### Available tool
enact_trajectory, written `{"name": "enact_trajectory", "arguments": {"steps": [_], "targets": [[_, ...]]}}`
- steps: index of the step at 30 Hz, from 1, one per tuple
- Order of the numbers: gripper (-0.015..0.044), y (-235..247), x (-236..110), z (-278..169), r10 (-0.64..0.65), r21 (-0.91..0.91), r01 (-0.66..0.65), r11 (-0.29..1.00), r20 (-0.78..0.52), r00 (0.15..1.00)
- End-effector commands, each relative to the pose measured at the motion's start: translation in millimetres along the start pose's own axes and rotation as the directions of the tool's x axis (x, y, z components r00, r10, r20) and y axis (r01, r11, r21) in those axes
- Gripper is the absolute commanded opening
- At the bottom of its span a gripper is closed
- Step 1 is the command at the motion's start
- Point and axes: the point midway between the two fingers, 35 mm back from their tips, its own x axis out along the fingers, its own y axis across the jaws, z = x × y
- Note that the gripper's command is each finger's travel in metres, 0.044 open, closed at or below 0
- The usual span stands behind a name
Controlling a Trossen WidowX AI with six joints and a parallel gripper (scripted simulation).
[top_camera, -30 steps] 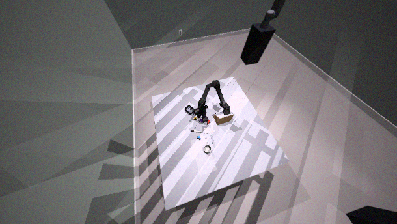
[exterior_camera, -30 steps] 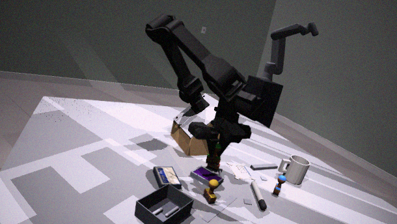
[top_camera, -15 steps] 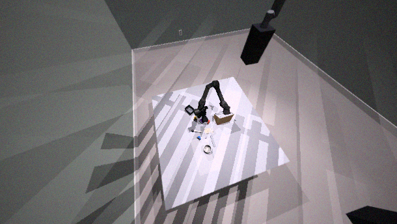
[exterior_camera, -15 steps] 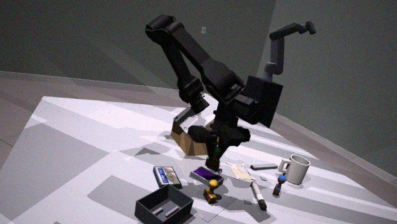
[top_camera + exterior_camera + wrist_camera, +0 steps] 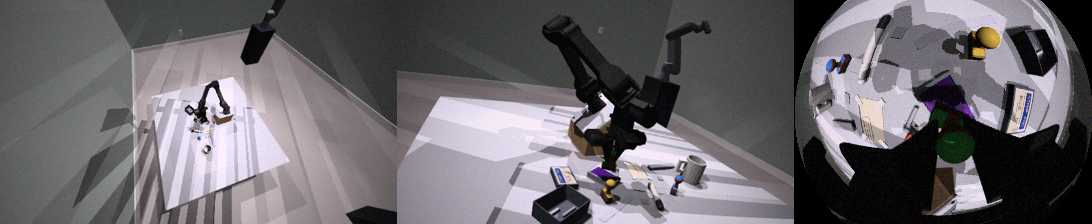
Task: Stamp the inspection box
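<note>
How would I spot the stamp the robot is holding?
Find the brown box behind the arm; just in front lies a purple ink pad. The stamp is just above it, gripped by the tool; only its knob is green, the loose ones being yellow, blue and red.
</note>
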Motion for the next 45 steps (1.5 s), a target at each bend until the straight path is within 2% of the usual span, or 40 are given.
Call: {"name": "enact_trajectory", "arguments": {"steps": [1,45], "targets": [[0.0,-1,5,-2,-0.004,-0.005,0.004,1.0,-0.007,1.0],[0.0,-2,26,-4,-0.007,0.004,0.007,1.0,-0.007,1.0]]}}
